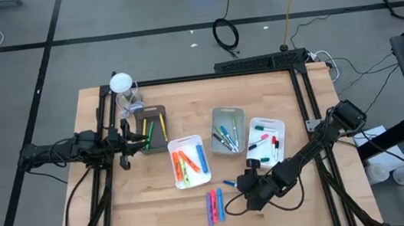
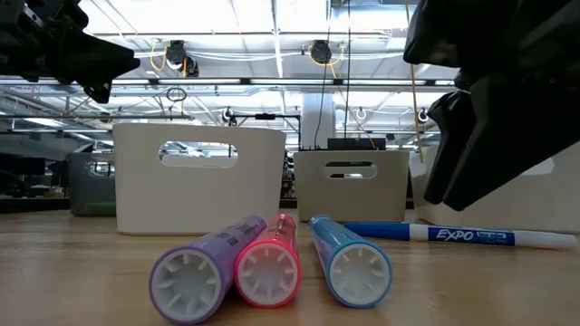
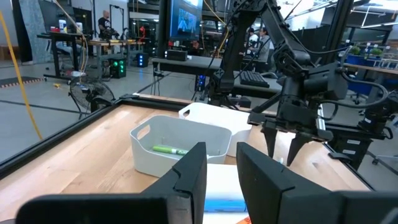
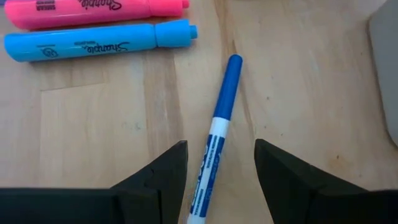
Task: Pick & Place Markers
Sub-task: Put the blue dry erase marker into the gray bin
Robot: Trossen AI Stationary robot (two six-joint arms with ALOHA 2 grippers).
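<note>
A slim blue-and-white marker (image 4: 225,93) lies flat on the wooden table, apart from the trays. My right gripper (image 4: 219,144) hangs open over it, slanting down, with one finger on each side of its white barrel and neither touching it. In the high view this gripper (image 1: 243,183) is near the table's front, right of centre. Beside it three thick markers lie side by side: purple (image 2: 204,267), pink (image 2: 270,258) and blue (image 2: 349,258). My left gripper (image 1: 123,142) waits level at the table's left beside a brown tray (image 1: 157,111), its fingers a little apart and holding nothing.
A white tray (image 1: 173,144) holds orange, green and blue markers. A grey tray (image 1: 239,110) holds blue and green ones, and a second white tray (image 1: 280,123) holds red and black ones. A white-topped clear object (image 1: 122,84) stands at the far left. Bare wood lies along the front edge.
</note>
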